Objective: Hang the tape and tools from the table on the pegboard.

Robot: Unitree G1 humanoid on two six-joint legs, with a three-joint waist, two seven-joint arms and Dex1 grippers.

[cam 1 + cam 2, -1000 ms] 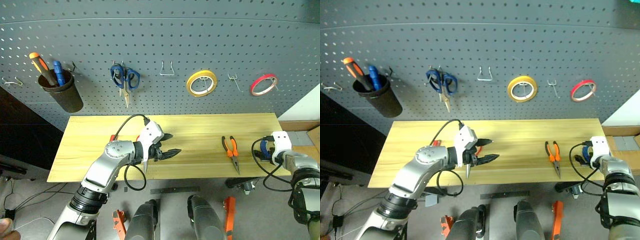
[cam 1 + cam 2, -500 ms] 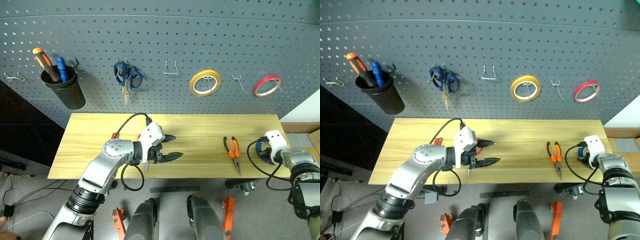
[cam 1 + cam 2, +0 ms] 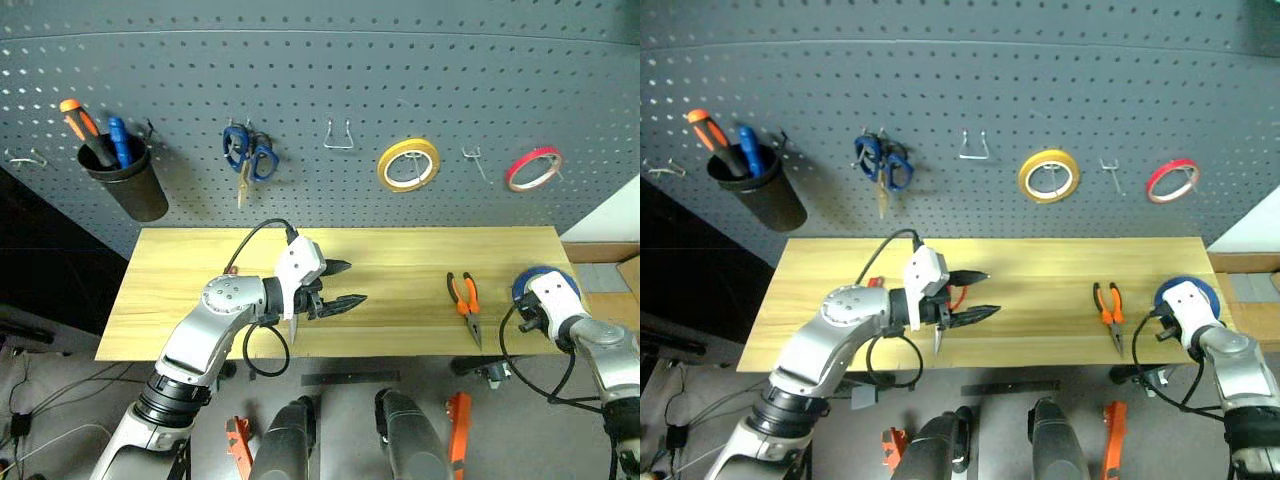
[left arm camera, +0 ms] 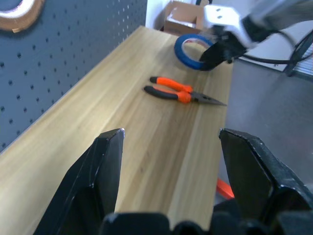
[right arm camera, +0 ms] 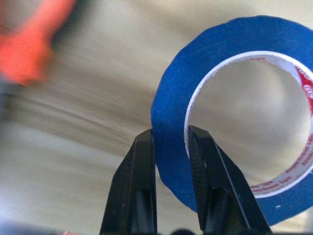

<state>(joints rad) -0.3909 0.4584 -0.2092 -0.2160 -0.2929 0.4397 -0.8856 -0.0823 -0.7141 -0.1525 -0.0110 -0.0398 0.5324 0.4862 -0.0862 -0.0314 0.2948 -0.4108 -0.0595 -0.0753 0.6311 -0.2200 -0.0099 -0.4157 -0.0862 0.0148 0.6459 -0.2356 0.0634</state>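
While your right hand (image 5: 171,142) pinches the wall of the blue tape (image 5: 234,63) at the worktop's (image 3: 400,262) right end, the pegboard (image 3: 330,70) rises straight behind it; your left hand (image 3: 342,284) hovers wide and empty mid-worktop.

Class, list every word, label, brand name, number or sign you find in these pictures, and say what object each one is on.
Red print on the white inner core of the blue tape, held in the right pincer: too blurred to read.
Yellow roll, red roll, pliers, pegboard and table: no lettering visible.
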